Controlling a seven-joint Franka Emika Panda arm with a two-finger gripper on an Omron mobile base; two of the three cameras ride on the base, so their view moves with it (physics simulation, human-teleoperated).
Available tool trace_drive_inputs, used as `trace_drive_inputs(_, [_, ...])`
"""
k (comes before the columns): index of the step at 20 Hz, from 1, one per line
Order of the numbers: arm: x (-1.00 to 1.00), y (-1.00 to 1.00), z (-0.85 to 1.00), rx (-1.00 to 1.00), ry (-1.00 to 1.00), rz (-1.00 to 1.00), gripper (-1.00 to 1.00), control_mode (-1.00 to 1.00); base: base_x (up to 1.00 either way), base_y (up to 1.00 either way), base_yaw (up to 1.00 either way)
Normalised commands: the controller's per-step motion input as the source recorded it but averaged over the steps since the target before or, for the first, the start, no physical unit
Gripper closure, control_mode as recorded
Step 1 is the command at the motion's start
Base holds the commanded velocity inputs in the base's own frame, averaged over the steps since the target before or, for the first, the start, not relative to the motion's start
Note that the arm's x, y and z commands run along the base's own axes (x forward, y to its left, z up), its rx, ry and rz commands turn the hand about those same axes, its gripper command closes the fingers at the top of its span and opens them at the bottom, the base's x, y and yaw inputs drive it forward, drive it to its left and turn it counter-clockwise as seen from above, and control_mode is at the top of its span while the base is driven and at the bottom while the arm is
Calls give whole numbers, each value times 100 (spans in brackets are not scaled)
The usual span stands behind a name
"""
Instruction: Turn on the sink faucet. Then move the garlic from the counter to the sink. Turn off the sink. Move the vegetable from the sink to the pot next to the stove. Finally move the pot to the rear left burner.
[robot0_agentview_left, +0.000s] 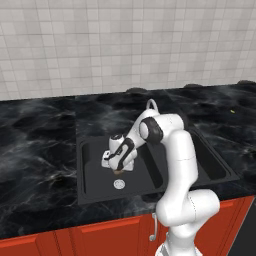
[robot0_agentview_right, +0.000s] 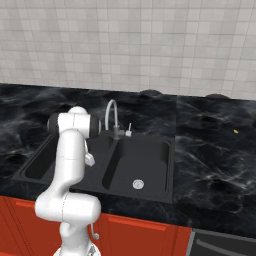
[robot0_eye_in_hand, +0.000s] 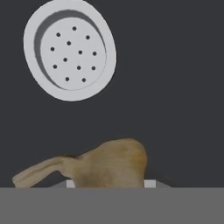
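Currently claw is low in the left sink basin, pinching the garlic just above the drain strainer.

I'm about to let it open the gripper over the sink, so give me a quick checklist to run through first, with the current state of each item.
1. Garlic at the gripper: ok, it sits at the bottom of the hand view, right by the fingers.
2. Gripper inside the sink basin, not over the counter: ok.
3. Drain below and nearby: ok, just ahead of the garlic.
4. Basin floor free of other items where the garlic lands: ok.
5. Water running from the faucet: no, no stream visible.
6. Arm apart from the faucet: ok in the right base view.
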Motion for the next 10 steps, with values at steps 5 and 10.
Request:
trace_drive_inputs(5, [-1,-4,35,2,-3,0,100,-100,0,0,0])
trace_drive_inputs(10, [-4,-7,47,1,-1,0,100,-100,0,0,0])
